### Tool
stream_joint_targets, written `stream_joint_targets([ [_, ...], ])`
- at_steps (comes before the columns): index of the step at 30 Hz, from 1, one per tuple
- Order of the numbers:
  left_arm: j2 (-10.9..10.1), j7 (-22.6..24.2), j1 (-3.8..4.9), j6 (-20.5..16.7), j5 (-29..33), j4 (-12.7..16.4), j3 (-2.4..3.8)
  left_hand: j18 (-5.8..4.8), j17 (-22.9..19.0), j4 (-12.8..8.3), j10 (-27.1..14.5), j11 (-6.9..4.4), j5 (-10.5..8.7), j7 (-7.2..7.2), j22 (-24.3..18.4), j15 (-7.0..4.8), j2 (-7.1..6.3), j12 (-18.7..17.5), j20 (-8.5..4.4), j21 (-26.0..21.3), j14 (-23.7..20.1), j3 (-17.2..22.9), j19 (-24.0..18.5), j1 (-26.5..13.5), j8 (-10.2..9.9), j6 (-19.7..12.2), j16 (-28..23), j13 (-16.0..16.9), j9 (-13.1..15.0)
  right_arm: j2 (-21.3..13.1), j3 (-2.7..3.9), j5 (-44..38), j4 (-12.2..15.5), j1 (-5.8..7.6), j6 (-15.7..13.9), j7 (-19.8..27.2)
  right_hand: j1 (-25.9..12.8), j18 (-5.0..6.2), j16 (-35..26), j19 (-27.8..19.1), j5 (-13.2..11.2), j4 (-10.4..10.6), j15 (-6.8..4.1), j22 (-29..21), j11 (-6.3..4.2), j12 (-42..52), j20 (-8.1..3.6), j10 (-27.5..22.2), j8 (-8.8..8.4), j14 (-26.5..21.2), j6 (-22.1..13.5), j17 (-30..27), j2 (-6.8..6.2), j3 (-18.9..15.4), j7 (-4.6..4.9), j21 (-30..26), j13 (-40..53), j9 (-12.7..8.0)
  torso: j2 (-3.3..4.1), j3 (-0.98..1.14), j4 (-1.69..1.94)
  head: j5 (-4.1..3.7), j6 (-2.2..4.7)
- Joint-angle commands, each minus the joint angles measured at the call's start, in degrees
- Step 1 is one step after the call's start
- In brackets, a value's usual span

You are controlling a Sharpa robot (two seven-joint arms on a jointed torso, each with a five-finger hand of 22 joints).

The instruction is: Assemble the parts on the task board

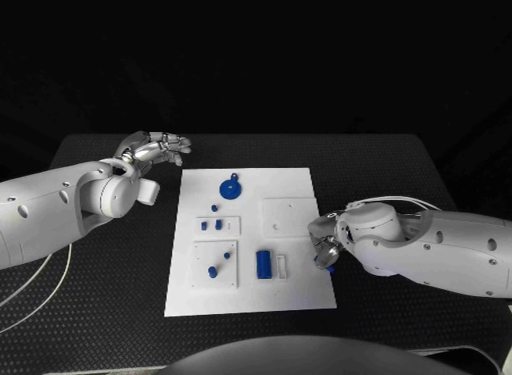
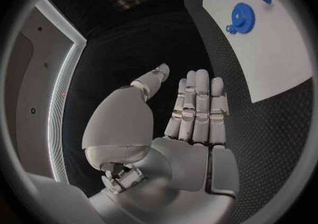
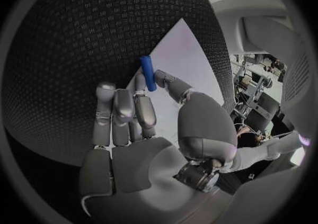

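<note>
Now the right robot hand [image 3: 142, 128] pinches a blue pin [image 3: 148, 73] — left robot hand [image 2: 192, 123] flat, empty.

White task board [image 1: 295, 293] mid-table, blue gear [image 1: 231, 188] lying flat, blue peg [image 3: 148, 72] at board's edge

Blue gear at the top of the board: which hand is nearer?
Left. The left hand hovers off the task board at its upper-left corner, a short way from the blue gear. The right hand is at the board's right edge, further down, pinching a blue pin.
</note>
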Motion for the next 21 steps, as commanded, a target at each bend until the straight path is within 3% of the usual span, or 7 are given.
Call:
stream_joint_targets([
  [1, 0.07, 0.37, 0.05, 0.51, -0.18, 0.18, 0.03, 0.44, 0.08, 0.14, -0.1, 0.18, -0.28, -0.11, 1.22, -0.08, 0.27, 0.35, -0.64, -0.28, -0.09, -0.12, -0.22, -0.25, 0.3, -0.03, -0.18, 0.03, -0.06, 0.1, -0.53, 4.31, -0.59, -0.81, -2.96, -0.51, 0.91, 1.12, 0.48, 0.26, 2.62, -0.59, -0.03, -0.02, 0.29, 0.45, 0.22, -0.11, -2.41, 0.49, 0.49, 0.17, 2.78, 1.41, 0.15, 0.31, 0.15, -6.89, 0.0, -0.02, 0.06, 0.1, 0.0],
  [9, 0.01, 0.4, 0.05, 0.47, -0.18, 0.24, 0.03, 0.44, 0.08, 0.13, -0.1, 0.18, -0.27, -0.11, 1.22, -0.09, 0.28, 0.35, -0.64, -0.28, -0.08, -0.11, -0.22, -0.24, 0.3, -0.03, -0.17, 0.03, -0.06, -0.36, -0.52, 13.36, -0.24, -0.74, -8.22, -2.09, -0.19, 1.12, 0.86, 0.9, 4.21, -1.64, -0.27, -0.17, -0.07, 0.9, -0.02, 0.6, -1.98, 1.13, 1.51, 0.3, 3.2, 2.35, -0.24, 0.5, 0.56, -6.89, 0.01, -0.01, 0.01, 0.46, 0.04],
  [15, -0.03, 0.41, 0.05, 0.47, -0.18, 0.33, 0.03, 0.44, 0.09, 0.13, -0.1, 0.18, -0.27, -0.11, 1.22, -0.09, 0.28, 0.36, -0.64, -0.27, -0.07, -0.11, -0.22, -0.23, 0.31, -0.02, -0.17, 0.03, -0.06, -0.57, -0.52, 16.93, -0.12, 0.08, -12.28, -2.7, -0.68, 1.12, 0.85, 1.13, 5.22, -2.02, -0.38, -0.28, -0.21, 0.76, -0.14, 0.7, -1.83, 1.24, 1.85, 0.24, 3.11, 2.57, -0.38, 0.49, 0.49, -6.88, 0.04, -0.01, 0.0, 0.62, 0.11],
  [21, -0.06, 0.4, 0.06, 0.49, -0.18, 0.41, 0.03, 0.44, 0.09, 0.12, -0.09, 0.18, -0.27, -0.11, 1.22, -0.09, 0.27, 0.37, -0.64, -0.27, -0.06, -0.12, -0.22, -0.23, 0.32, -0.01, -0.17, 0.03, -0.05, -0.78, -0.51, 28.28, -0.9, 1.39, -17.01, -2.67, -1.03, 1.12, 0.83, 1.32, 4.66, -2.09, -0.47, -0.38, -0.35, 0.63, -0.21, 0.77, -1.65, 1.28, 2.2, 0.18, 2.91, 2.56, -0.52, 0.5, 0.42, -6.82, 0.05, -0.04, -0.04, 0.76, 0.14],
])
